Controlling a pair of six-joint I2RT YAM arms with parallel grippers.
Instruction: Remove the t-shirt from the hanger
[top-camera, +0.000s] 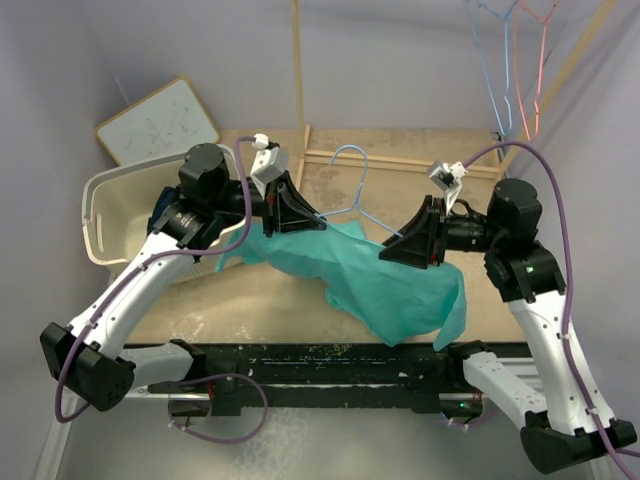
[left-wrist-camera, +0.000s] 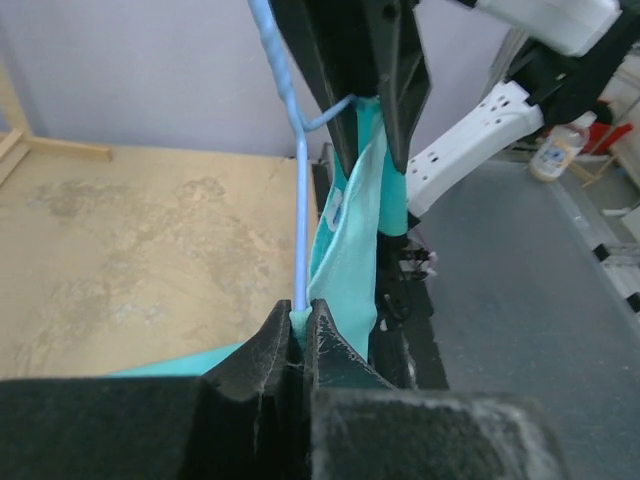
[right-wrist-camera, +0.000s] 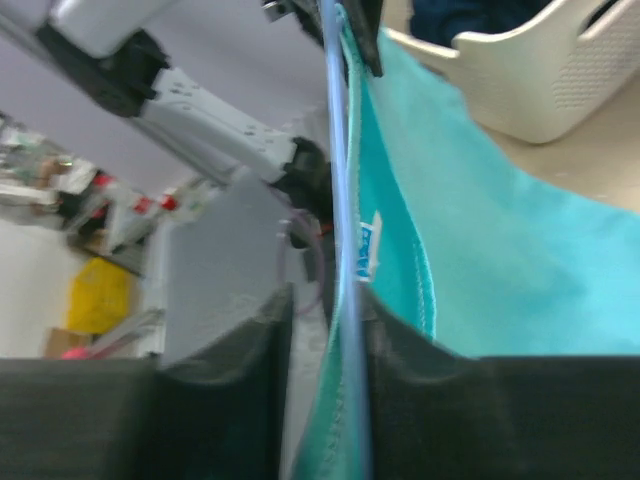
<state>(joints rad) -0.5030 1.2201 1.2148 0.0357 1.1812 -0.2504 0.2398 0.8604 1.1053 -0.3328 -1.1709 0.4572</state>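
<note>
A teal t-shirt hangs on a light blue wire hanger held above the table between both arms. My left gripper is at the hanger's left shoulder. In the left wrist view it is shut, with teal fabric pinched at the tips where the blue wire enters. My right gripper is at the right shoulder. Its jaws stand apart. The wire and the shirt's hem lean against the right finger, with a gap to the left one.
A white laundry basket stands at the table's left edge, with a whiteboard behind it. A wooden post rises at the back. Blue and red hangers hang at the top right.
</note>
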